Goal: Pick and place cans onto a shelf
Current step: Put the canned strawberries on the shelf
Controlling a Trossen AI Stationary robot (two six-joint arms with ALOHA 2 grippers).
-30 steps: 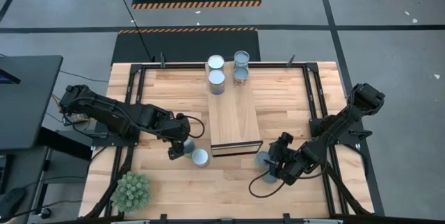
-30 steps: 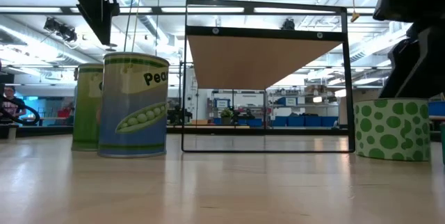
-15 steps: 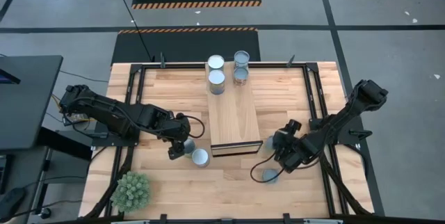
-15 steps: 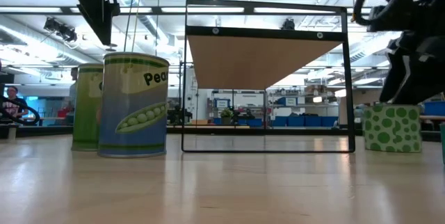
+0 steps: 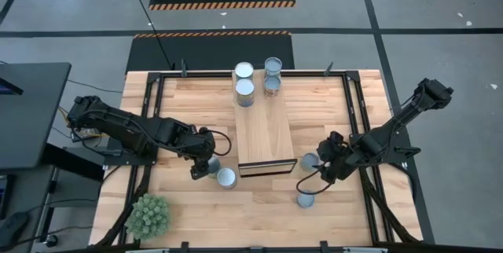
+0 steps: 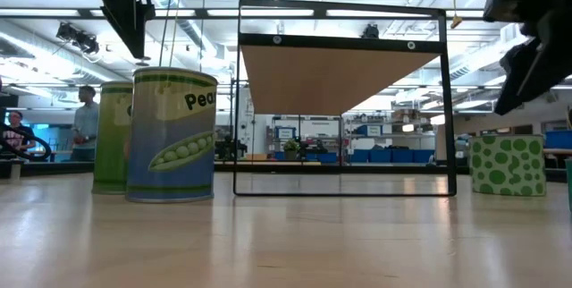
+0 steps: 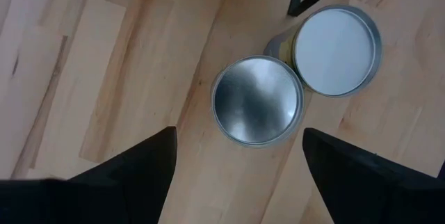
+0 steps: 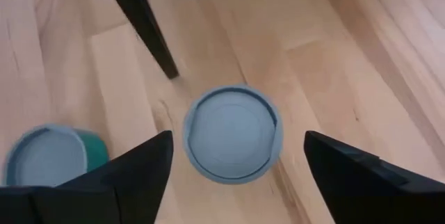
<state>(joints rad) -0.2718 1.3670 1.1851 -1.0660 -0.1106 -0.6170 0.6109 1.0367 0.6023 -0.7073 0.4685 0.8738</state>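
Observation:
The shelf (image 5: 266, 131) lies along the table's middle, and several cans (image 5: 245, 88) stand on its far end. Two pea-labelled cans (image 5: 226, 177) (image 6: 172, 136) stand on the table left of its near end. My left gripper (image 5: 203, 166) (image 7: 238, 132) hovers open above the silvery-topped one (image 7: 257, 100), a finger to either side and clear of it. Right of the shelf's near end, my right gripper (image 5: 318, 164) (image 8: 238, 140) hangs open above a green dotted can (image 8: 231, 133) (image 6: 506, 165). Another can (image 5: 305, 199) stands nearer the front edge.
A green spiky ball (image 5: 149, 215) sits at the near left corner. Black frame rails (image 5: 354, 104) run along the table's sides. The shelf's black leg (image 8: 139, 15) stands close beside the dotted can. A person (image 6: 85, 127) stands far off in the room behind.
My right gripper has risen and gone toward the table's far edge, staying open. This has bared the can near the front edge. The green dotted can now stands farther from the near edge than a second ago.

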